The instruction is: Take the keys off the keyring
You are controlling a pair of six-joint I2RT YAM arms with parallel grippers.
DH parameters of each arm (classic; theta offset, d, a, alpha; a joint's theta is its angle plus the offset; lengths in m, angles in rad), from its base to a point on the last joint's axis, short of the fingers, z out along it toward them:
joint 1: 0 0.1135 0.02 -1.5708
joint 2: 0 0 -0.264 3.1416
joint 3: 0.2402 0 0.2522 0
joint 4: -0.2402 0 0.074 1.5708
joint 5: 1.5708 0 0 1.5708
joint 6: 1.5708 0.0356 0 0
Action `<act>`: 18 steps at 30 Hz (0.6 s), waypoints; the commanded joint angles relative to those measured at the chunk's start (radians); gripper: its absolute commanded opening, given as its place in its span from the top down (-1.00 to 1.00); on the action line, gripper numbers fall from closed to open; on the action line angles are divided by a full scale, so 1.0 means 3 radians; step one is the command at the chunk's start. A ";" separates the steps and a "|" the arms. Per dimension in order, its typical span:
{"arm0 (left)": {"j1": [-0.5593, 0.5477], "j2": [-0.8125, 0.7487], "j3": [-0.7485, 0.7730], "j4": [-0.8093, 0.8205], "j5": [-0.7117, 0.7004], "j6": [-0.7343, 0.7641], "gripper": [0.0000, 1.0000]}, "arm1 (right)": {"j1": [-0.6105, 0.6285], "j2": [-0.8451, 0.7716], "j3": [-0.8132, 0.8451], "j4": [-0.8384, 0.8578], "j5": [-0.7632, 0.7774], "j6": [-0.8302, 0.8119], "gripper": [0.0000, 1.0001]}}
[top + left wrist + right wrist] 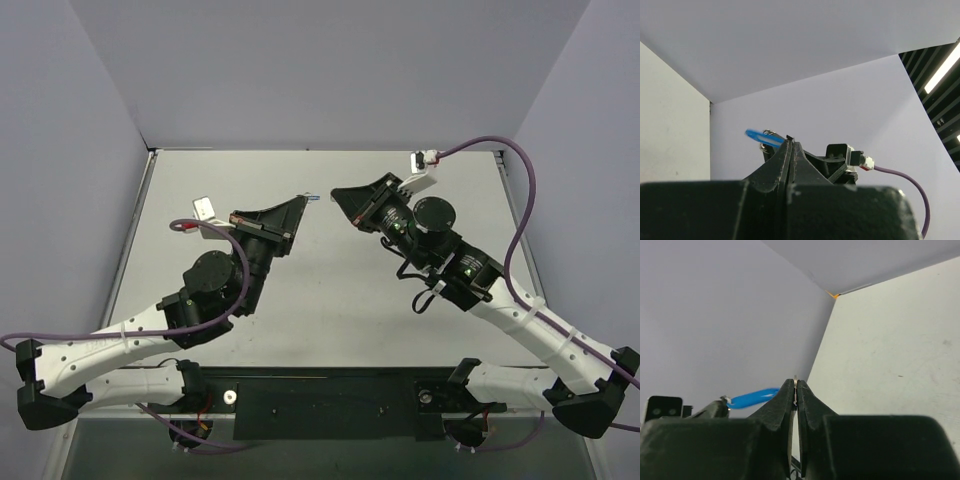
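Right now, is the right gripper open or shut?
Shut. The right gripper has its fingers pressed together in the wrist view, pinching a thin silver sliver I cannot identify.

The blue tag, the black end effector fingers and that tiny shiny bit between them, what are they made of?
The blue tag is probably plastic: smooth, with an even bright colour and a soft shine.
The right end effector has fingers that are likely hard plastic: matte black, dull, no glints.
The thin sliver pinched at their tips looks like silvery metal, but it is too small to be sure.

Plain lavender walls [330, 70] enclose a grey table [330, 300] under strip lighting [943, 66].
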 commanded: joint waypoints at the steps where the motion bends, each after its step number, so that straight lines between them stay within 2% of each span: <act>1: -0.0006 -0.0084 0.0156 0.0080 -0.0115 0.0047 1.00 | 0.0009 -0.0045 0.0085 -0.0243 0.0369 -0.0229 1.00; 9: -0.0001 -0.0232 0.0085 -0.0129 -0.0181 0.0139 1.00 | -0.0006 -0.0188 0.0096 -0.0474 0.0487 -0.0383 1.00; 13: 0.0019 -0.0345 0.0090 -0.0318 -0.0181 0.0384 1.00 | -0.0026 -0.0255 0.0080 -0.0759 0.0533 -0.0444 1.00; 18: 0.0203 -0.0411 0.0310 -0.1151 0.0083 0.0783 1.00 | -0.0042 -0.0428 -0.0012 -0.1179 0.0600 -0.0562 1.00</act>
